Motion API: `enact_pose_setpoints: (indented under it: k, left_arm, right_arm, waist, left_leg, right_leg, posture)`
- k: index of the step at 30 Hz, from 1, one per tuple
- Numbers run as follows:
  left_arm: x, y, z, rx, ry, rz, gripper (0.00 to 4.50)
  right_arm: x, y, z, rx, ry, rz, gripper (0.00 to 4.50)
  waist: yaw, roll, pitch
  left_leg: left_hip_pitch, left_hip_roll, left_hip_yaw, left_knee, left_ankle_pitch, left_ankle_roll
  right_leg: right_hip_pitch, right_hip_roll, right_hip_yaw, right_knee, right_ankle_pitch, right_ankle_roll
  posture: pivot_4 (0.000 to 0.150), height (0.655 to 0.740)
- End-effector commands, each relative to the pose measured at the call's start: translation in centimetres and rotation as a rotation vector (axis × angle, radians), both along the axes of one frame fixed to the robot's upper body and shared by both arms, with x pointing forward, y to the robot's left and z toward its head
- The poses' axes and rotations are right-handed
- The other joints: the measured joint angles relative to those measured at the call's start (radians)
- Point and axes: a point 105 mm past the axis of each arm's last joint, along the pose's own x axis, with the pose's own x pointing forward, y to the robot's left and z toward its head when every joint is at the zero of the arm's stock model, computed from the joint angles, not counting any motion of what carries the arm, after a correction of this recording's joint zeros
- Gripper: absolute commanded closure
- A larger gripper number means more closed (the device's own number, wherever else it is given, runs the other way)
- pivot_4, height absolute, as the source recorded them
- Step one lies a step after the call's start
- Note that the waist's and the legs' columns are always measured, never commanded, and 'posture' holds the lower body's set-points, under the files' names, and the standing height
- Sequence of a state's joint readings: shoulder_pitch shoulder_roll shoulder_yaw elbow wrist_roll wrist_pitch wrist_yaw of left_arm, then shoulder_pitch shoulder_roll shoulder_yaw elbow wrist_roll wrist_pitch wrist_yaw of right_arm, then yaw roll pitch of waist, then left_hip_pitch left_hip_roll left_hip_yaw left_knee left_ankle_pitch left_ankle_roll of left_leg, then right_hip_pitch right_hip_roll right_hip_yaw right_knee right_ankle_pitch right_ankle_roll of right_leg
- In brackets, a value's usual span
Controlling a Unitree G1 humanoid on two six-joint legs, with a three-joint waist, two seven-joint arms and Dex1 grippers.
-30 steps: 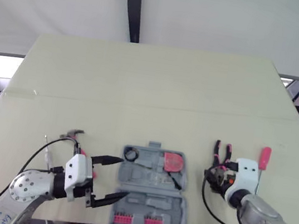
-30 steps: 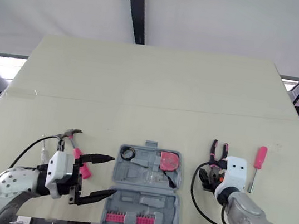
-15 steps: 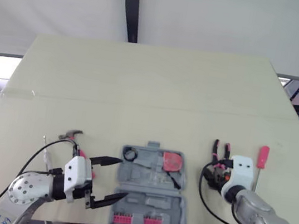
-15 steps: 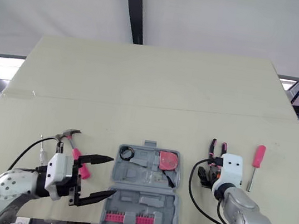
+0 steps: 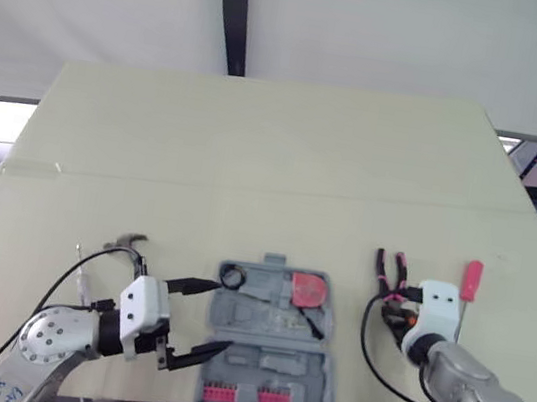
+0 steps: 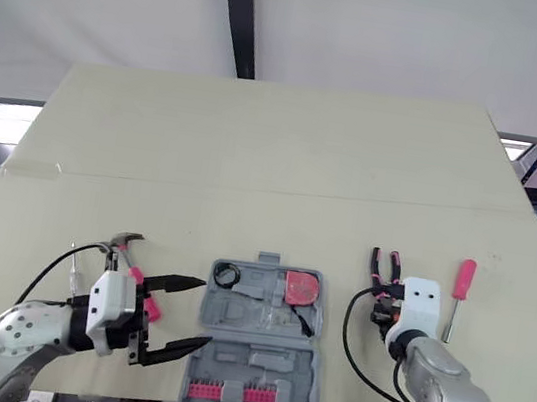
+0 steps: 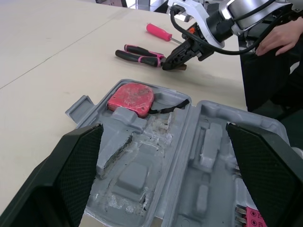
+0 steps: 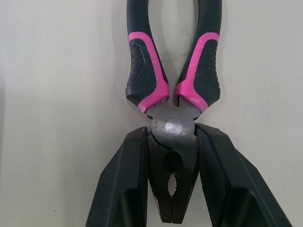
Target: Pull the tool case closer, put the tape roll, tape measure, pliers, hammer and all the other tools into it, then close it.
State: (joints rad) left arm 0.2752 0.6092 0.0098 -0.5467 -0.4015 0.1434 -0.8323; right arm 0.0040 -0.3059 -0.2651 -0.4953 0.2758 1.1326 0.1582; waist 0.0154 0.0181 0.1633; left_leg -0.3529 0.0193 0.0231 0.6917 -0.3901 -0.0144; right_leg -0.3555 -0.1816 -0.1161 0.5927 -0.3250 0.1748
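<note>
Wide tabletop [image 5: 256, 149], and the tool case [image 5: 272, 315] lies open at its near edge, centre. Left hand [image 5: 224, 318] is spread wide and empty at the case's left side. Right hand [image 6: 387, 298] is pinched onto the head of the pliers [image 8: 173, 126], flat on the tabletop right of the case.

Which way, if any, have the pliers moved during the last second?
Yes, slightly. The handles of the pliers have swung toward the robot's left, so the gap to the pink screwdriver lying beside them is a little wider.
</note>
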Motion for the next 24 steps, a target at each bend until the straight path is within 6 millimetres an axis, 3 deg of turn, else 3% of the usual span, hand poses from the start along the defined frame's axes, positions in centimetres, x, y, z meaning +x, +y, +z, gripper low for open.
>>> enact_pose_setpoints:
  k: [1,5,11,19,24]
  left_arm:
    - [-0.2,0.0,1.5,-0.026,-0.039,0.002,0.0]
    - [0.0,1.3,1.8,-0.018,-0.041,0.048,0.0]
    - [-1.1,2.8,1.0,0.014,0.0,0.068,0.0]
    - [-2.1,4.7,0.1,0.069,0.015,0.127,0.0]
    - [-2.8,5.7,-0.2,0.083,0.027,0.168,0.0]
  right_arm:
    - [0.7,-1.0,2.0,-0.039,-0.047,0.071,3.54]
    - [0.8,-0.9,5.3,-0.138,-0.059,0.393,3.54]
    - [-0.8,2.0,8.9,-0.284,-0.022,0.927,3.54]
    - [-2.0,7.4,10.0,-0.328,0.091,1.342,3.54]
    - [-2.3,9.8,9.8,-0.379,0.134,1.452,3.54]
  waist:
    - [0.0,0.0,0.0]
    - [0.003,0.003,0.002]
    - [-0.003,0.0,0.003]
    - [-0.011,-0.006,0.007]
    - [-0.014,-0.01,0.009]
  left_leg:
    - [0.0,0.0,0.0,0.0,0.0,0.0]
    - [-0.001,0.0,0.002,0.0,0.0,0.0]
    - [0.0,0.001,0.003,-0.002,0.0,0.0]
    - [-0.001,0.001,0.002,-0.001,0.0,0.0]
    - [-0.003,0.001,0.001,0.0,0.0,0.0]
  right_leg:
    - [0.0,0.0,0.0,0.0,0.0,0.0]
    - [-0.002,0.0,0.001,-0.001,0.0,0.0]
    - [-0.002,0.0,0.001,-0.003,0.0,0.0]
    - [-0.001,0.0,0.0,-0.003,0.0,0.0]
    - [-0.002,0.0,-0.001,-0.003,0.0,0.0]
  posture:
    - [0.15,0.74]
    - [0.15,0.74]
    - [0.15,0.74]
    - [0.15,0.74]
    - [0.15,0.74]
